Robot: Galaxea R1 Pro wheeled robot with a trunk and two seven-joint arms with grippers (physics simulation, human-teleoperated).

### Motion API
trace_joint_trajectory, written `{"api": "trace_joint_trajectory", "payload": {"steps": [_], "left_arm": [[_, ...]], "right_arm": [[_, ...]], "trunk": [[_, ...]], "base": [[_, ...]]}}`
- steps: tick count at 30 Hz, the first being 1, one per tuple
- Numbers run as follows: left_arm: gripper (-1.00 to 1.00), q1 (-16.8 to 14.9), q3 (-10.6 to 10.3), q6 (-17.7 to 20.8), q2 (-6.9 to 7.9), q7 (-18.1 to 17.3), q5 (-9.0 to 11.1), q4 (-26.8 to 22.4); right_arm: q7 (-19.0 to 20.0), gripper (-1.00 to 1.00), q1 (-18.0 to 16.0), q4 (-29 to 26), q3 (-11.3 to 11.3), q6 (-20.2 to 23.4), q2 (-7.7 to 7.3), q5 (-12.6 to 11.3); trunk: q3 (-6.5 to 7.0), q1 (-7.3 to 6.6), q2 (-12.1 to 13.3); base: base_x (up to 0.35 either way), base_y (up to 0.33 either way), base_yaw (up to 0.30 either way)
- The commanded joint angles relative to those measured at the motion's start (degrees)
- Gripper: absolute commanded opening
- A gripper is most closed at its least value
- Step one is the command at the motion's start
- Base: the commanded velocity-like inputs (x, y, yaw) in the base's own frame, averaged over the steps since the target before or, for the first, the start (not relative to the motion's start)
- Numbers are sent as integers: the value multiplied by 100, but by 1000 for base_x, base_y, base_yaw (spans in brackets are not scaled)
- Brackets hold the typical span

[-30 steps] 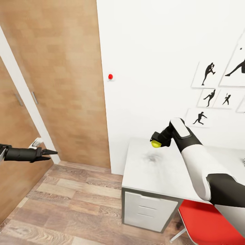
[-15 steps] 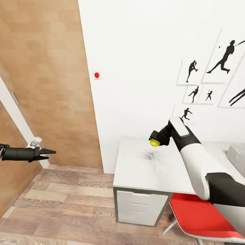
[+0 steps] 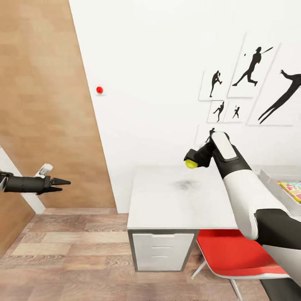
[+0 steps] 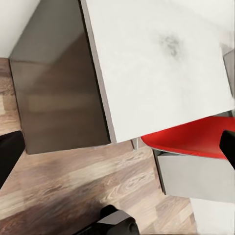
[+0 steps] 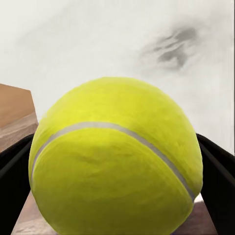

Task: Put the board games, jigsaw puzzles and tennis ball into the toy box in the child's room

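A: Surfaces first. Long pale grey desk top (image 3: 175,200), matte, with a dark smudge near the middle; white drawer unit (image 3: 161,253) under its near end. Wood-plank floor (image 3: 75,255), tan panelled wall at left, white wall with black silhouette prints (image 3: 251,67). Glossy red moulded chair seat (image 3: 234,255) tucked under the desk.

B: And the ball?

A: Small fuzzy yellow-green tennis ball (image 3: 191,164), round, clamped in the black right gripper (image 3: 193,161), held above the desk top, not touching it. The white-and-black forearm slopes up to it from lower right.

B: Wrist camera confirm that?

A: Yes. In the right wrist view the ball (image 5: 115,159) sits close to the lens, felt nap and one pale curved seam plain, a dark finger (image 5: 14,171) pressed against each flank. Behind it the smudged grey desk (image 5: 122,44). The head view gives none of that nap.

B: Left side?

A: Black left gripper (image 3: 62,182) held out level over the floor, well apart from the desk, its pointed tips spread apart with nothing between them. The left wrist view looks down on the desk's (image 4: 161,73) corner, its dark grey side panel (image 4: 58,88) and the red seat (image 4: 191,139).

B: Anything at the far right?

A: Shallow light grey tray (image 3: 271,179) with low sloping walls on the desk; a bright cartoon-covered flat box (image 3: 292,189) inside it, cut off by the frame edge.
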Motion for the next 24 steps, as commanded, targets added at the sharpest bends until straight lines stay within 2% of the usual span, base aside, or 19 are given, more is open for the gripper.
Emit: {"api": "trace_joint_trajectory", "payload": {"steps": [1,5,7,12,14,20,24], "left_arm": [[100,-10,-28,138,-1,-17,41,-171],[100,-34,-22,258,-44,-161,59,-752],[100,-60,-27,270,-146,-333,50,-1095],[100,-274,-48,270,-405,-512,24,-1415],[100,-316,-54,270,-449,-528,27,-1498],[100,-374,-100,270,-491,-613,40,-1832],[100,-386,-110,270,-477,-902,43,-1988]], "right_arm": [[-152,-100,-24,-6,28,10,-3,-61],[-455,-100,-118,-7,26,11,17,-61],[-551,-100,-180,-6,28,11,27,-61],[-616,-100,-235,-10,31,11,-4,-61],[-621,-100,-237,-14,35,11,-34,-61],[-626,-100,-246,-144,41,11,-78,-62],[-632,-100,-247,-502,50,11,-85,-68]], "trunk": [[-20,4,-13],[-46,4,-13],[-60,4,-13],[-94,4,-13],[-108,4,-13],[-150,4,-13],[-177,4,-13]], "base": [[0,0,-214],[0,0,-212],[0,0,-210],[0,0,-205],[0,0,-203],[0,0,-202],[0,0,-201]]}}
